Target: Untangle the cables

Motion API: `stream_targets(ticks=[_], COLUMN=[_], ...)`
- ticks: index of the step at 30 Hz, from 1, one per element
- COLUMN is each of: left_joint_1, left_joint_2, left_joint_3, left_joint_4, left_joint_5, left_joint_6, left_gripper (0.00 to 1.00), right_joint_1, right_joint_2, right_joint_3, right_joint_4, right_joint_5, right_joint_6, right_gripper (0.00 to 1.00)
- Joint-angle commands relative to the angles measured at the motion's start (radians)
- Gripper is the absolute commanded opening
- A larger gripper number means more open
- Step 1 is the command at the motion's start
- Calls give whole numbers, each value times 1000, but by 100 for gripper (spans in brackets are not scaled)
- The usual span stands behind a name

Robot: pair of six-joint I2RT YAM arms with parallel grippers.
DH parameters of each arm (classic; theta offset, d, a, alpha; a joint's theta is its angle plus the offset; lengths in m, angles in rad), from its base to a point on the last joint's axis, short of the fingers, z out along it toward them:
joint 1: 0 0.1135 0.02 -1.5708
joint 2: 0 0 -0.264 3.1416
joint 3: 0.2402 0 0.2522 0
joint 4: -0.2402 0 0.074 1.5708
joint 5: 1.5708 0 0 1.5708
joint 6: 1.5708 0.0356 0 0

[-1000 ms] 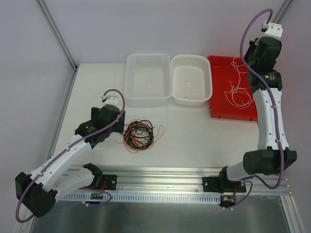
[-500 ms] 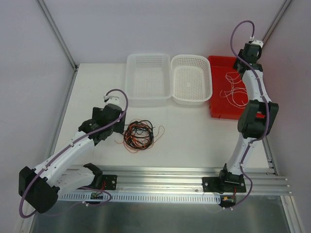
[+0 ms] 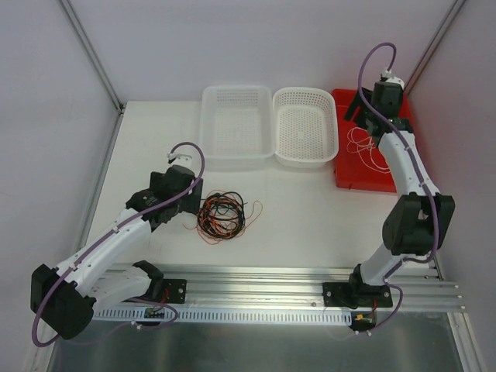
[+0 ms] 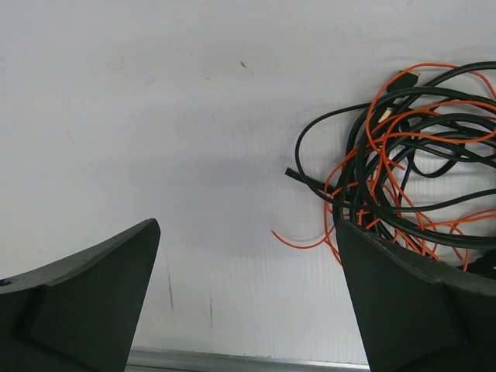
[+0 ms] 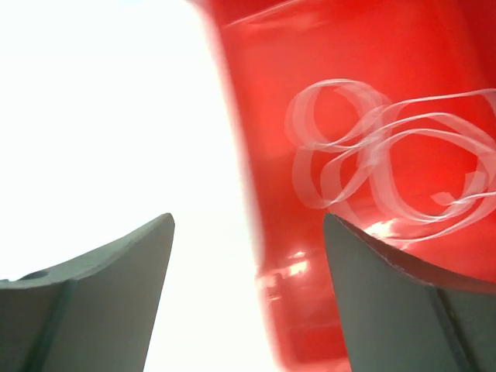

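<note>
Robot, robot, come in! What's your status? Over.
Left gripper open beside black-orange tangle. Right gripper open above red tray, white cable inside. Nothing blocking.

No text, label, brand, number or sign can be read in any view. The cables, the squarer white basket, the rounder white basket, the red tray and the table all show plain surfaces — no lettering on any of them. The small board below the left arm's base and the one below the right arm's base are too small to tell whether they carry print.
</note>
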Motion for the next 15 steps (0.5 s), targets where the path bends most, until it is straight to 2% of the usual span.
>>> stream_targets(ticks=[1,7,10,15], left_joint_1=[14,15,15,15], left_joint_2=[-15,-12,3,52], left_joint_3=[11,19,25,31], left_joint_4=[21,21,24,33], left_joint_5=[66,140,192,273], left_joint_6=[-25,-43,-54,-72], left_gripper=[99,99,99,99], right_joint_1=[134,366,490,664], right_joint_2=[-141,-302,-333,-295], right_joint_3=[-116,-359,-471,-603], right_joint_4=[-30,1,53,172], right_joint_5=[-75,-126,-138,-135], right_joint_6=[64,227,298,432], right_gripper=[81,74,71,67])
